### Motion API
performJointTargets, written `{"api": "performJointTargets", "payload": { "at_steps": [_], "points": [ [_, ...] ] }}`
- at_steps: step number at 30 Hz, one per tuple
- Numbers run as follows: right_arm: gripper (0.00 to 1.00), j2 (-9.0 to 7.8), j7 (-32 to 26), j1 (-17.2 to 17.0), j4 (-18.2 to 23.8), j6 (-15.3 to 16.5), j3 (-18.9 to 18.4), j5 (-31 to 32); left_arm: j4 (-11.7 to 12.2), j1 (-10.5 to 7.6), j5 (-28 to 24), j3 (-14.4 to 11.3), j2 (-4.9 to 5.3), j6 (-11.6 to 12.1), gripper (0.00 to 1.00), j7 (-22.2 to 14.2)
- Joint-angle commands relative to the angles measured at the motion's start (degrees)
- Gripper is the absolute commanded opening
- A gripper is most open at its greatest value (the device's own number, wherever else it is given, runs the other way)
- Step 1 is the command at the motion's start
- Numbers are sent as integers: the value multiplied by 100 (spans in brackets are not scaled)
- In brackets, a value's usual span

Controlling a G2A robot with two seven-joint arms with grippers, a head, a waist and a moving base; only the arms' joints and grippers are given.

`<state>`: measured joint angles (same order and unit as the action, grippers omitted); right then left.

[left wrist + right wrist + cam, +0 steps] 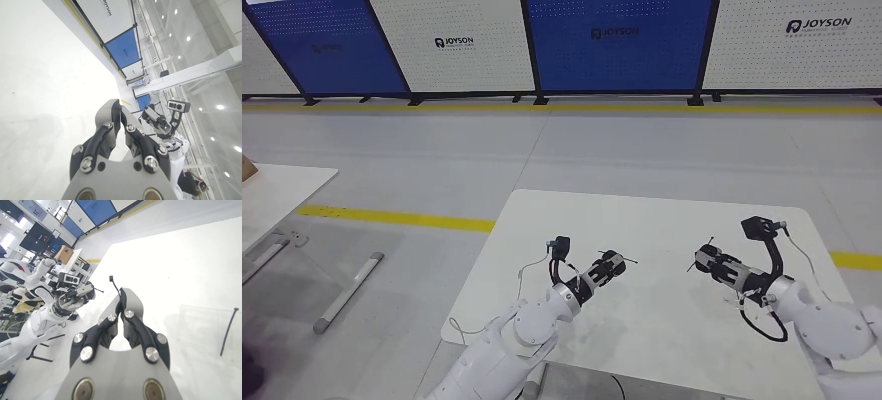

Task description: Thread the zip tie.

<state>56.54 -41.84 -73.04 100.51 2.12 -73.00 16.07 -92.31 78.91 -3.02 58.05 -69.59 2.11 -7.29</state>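
Over the middle of the table (662,215), the left gripper (120,108) has its jaws closed on a thin black zip tie (99,290), with both ends poking out. Further right over the table, the right gripper (121,292) has its jaws pinching a 2nd zip tie (111,277), head free. A 3rd zip tie (229,331) lies on a clear sheet on the table. The likely failure is missing the head's small slot, because either thin strip may bend or swivel in its pinch.
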Motion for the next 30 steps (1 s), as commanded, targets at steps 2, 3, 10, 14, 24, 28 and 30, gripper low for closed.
{"api": "performJointTargets", "payload": {
  "at_steps": [2,3,10,14,24,28,30],
  "points": [
    [0,70,953,-175,126,-244,81,-195,0,0,0,0,0,0,0,0],
    [0,90,1134,-209,148,-332,115,-238,0,0,0,0,0,0,0,0],
    [0,151,1615,-288,258,-639,307,-94,0,0,0,0,0,0,0,0],
    [0,151,1615,-288,258,-639,307,-94,0,0,0,0,0,0,0,0],
    [0,151,1615,-288,258,-639,307,-94,0,0,0,0,0,0,0,0],
    [0,151,1615,-288,258,-639,307,-94,0,0,0,0,0,0,0,0],
    [0,151,1615,-288,258,-639,307,-94,0,0,0,0,0,0,0,0]
  ]
}}
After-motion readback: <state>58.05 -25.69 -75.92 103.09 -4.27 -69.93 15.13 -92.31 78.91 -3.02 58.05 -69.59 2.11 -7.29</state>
